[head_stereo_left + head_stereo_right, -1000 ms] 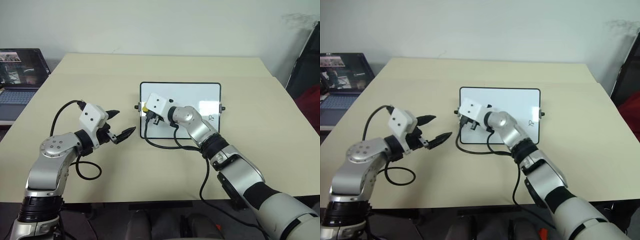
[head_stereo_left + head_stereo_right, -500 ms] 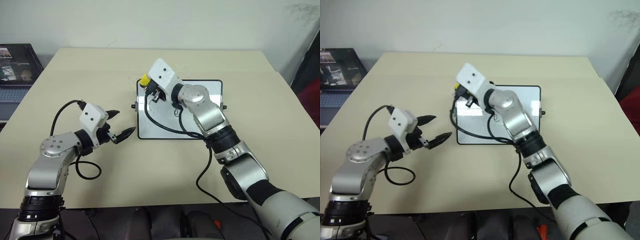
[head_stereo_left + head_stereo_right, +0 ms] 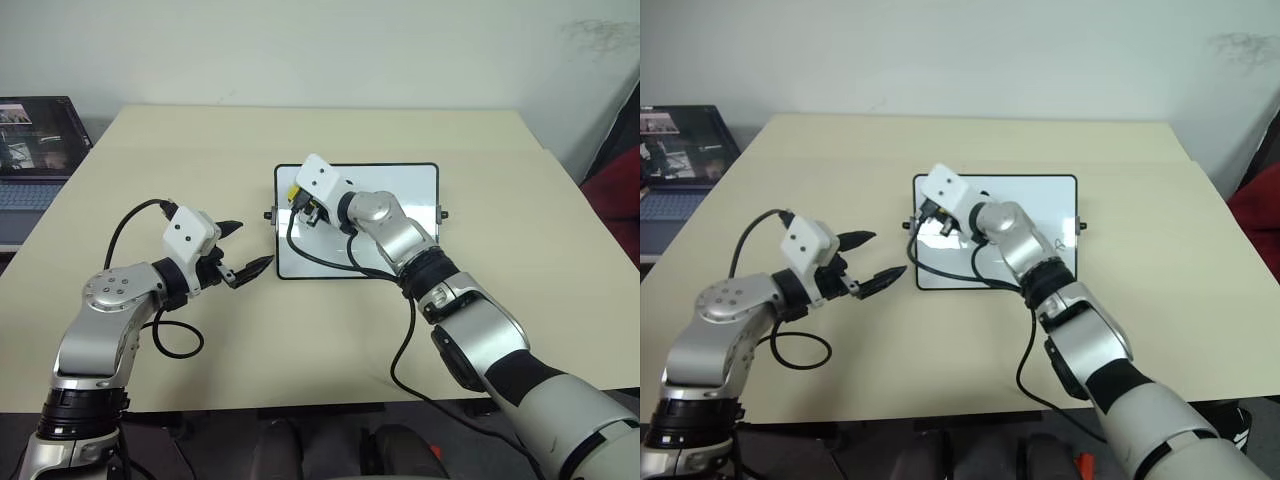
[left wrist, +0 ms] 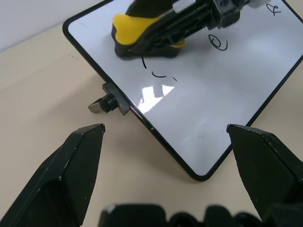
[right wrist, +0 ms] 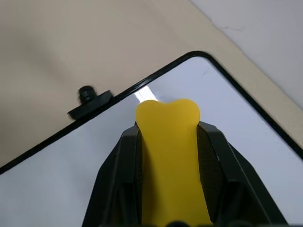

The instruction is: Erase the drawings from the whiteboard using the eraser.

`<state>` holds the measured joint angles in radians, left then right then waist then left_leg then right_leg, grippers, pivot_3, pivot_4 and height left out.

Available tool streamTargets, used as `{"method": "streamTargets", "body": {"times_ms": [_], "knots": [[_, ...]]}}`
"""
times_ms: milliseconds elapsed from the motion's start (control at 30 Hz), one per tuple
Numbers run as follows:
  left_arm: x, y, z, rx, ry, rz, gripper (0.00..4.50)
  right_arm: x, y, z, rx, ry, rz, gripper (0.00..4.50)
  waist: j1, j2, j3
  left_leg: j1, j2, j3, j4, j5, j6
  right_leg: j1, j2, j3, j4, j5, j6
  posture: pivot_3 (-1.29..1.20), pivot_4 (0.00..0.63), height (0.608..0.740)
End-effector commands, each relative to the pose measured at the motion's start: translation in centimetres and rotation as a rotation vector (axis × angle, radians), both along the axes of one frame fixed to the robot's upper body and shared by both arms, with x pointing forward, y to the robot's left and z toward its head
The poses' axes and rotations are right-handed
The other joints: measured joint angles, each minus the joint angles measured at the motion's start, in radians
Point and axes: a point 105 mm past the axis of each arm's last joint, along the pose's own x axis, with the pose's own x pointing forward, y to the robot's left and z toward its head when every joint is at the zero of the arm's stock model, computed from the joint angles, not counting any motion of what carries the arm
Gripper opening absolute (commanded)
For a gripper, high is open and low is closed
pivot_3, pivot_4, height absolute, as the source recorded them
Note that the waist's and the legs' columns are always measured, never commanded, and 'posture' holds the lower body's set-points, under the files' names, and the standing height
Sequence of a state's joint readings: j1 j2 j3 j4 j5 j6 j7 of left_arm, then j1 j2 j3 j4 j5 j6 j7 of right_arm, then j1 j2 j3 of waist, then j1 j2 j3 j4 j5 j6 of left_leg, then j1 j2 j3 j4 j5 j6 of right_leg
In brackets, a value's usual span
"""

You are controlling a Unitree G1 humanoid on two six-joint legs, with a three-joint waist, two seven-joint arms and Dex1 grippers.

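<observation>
Left wrist view: right gripper (image 4: 142,40), jaws clamped on the small yellow block eraser (image 4: 135,33), has swept back onto the glossy black-framed whiteboard (image 4: 227,109), beside a half-wiped black marker squiggle (image 4: 158,71) at its 9 o'clock end on the beige counter (image 3: 200,160). Left gripper (image 3: 242,250) waits, jaws wide. Two squiggles remain.

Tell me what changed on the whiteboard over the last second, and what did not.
The right gripper, shut on the yellow eraser, swept from the whiteboard's left side up to its far left corner, then came back down onto the left part. The left drawing is now partly rubbed out; the two drawings to its right, one at, remain. The left gripper stayed open beside the board, touching nothing.
</observation>
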<state>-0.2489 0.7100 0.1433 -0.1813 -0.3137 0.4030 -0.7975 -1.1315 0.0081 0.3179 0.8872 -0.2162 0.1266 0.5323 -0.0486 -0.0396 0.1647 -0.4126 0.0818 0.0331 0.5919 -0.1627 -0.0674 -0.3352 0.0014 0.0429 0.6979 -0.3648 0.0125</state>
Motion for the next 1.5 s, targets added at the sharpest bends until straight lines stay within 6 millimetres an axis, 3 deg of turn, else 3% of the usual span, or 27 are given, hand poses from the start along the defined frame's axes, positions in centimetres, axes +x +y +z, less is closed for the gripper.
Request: {"method": "streamTargets", "body": {"times_ms": [33, 133, 233, 400, 500, 533, 633, 700, 967, 1267, 1500], "knots": [[-0.1, -0.4, 1.1, 0.007, -0.048, -0.022, 4.50, -0.5, -3.5, -7.4, -0.179, 0.200, -0.066, 1.23, 0.000, -0.001, -0.003, 0.002, 0.000, 0.000, 0.000, 0.000, 0.000, 0.002, 0.000, 0.000, 0.000, 0.000, 0.000, 0.00, 0.150, 0.740], [0.0, -0.4, 1.1, 0.005, -0.049, -0.023, 4.50, -1.1, -3.7, -8.4, -0.216, 0.222, -0.041, 1.23, 0.000, -0.002, -0.004, 0.007, 0.001, 0.000, 0.000, 0.000, 0.000, 0.006, 0.000, 0.001, 0.000, -0.001, 0.001, 0.00, 0.150, 0.740], [0.0, -0.4, 1.1, 0.003, -0.049, -0.023, 4.50, -1.3, -3.3, -8.0, -0.225, 0.197, -0.014, 1.23, 0.001, -0.002, -0.005, 0.015, 0.003, -0.001, -0.001, 0.000, 0.000, 0.014, -0.003, 0.001, -0.001, -0.003, 0.003, 0.00, 0.150, 0.740], [0.0, -0.5, 0.9, 0.001, -0.047, -0.022, 4.50, -1.5, -1.5, -4.0, -0.149, 0.099, 0.041, 1.23, 0.001, -0.002, -0.004, 0.014, 0.003, -0.001, -0.002, 0.000, 0.000, 0.013, -0.003, 0.000, -0.001, -0.003, 0.000, 0.00, 0.150, 0.740], [0.0, 0.6, 0.9, 0.006, -0.050, 0.015, 4.50, -3.6, 0.2, 2.0, 0.009, 0.022, 0.138, 1.23, 0.006, -0.004, -0.002, 0.008, 0.003, -0.001, -0.002, 0.000, 0.000, 0.008, -0.003, 0.000, -0.001, -0.003, -0.002, 0.00, 0.150, 0.740], [0.1, 1.0, 0.9, 0.006, -0.053, 0.027, 4.50, -4.0, 0.2, 3.0, 0.032, 0.009, 0.147, 1.23, 0.008, -0.002, -0.001, -0.003, 0.003, -0.001, -0.002, 0.000, 0.000, 0.001, -0.003, 0.000, 0.000, -0.002, -0.001, 0.00, 0.150, 0.740], [0.1, 1.8, 0.8, 0.014, -0.052, 0.051, 4.50, -3.8, -0.1, 4.4, 0.045, -0.037, 0.118, 1.23, 0.012, -0.001, 0.001, -0.024, 0.002, 0.000, -0.001, 0.000, 0.000, -0.020, -0.001, 0.001, 0.003, 0.000, 0.000, 0.00, 0.150, 0.740], [0.1, 2.3, 0.7, 0.019, -0.046, 0.059, 4.50, -3.4, -0.2, 4.8, 0.046, -0.054, 0.095, 1.23, 0.012, -0.001, 0.002, -0.025, 0.001, 0.001, -0.002, -0.001, -0.001, -0.020, 0.001, 0.001, -0.001, -0.001, 0.000, 0.00, 0.150, 0.740], [-0.3, 2.8, 0.1, 0.052, -0.030, 0.047, 4.50, -0.6, -0.6, 3.4, -0.004, -0.096, -0.014, 1.23, 0.010, 0.000, 0.006, -0.024, 0.000, 0.002, -0.003, -0.004, -0.006, -0.018, 0.000, 0.002, -0.006, -0.003, 0.001, 0.00, 0.150, 0.740], [-0.5, 1.6, 0.3, 0.039, -0.032, 0.006, 4.50, -1.4, -2.1, -4.1, -0.152, 0.041, 0.012, 1.23, 0.006, -0.002, 0.005, -0.016, 0.000, 0.001, -0.001, -0.003, -0.004, -0.013, 0.000, 0.000, 0.000, -0.002, 0.001, 0.00, 0.150, 0.740], [-0.4, 1.2, 0.4, 0.031, -0.037, -0.005, 4.50, -1.4, -3.9, -7.8, -0.207, 0.105, -0.018, 1.23, 0.006, -0.001, 0.004, -0.001, 0.001, 0.000, -0.001, -0.003, -0.004, -0.002, -0.001, 0.000, 0.000, -0.003, 0.000, 0.00, 0.150, 0.740]]}}
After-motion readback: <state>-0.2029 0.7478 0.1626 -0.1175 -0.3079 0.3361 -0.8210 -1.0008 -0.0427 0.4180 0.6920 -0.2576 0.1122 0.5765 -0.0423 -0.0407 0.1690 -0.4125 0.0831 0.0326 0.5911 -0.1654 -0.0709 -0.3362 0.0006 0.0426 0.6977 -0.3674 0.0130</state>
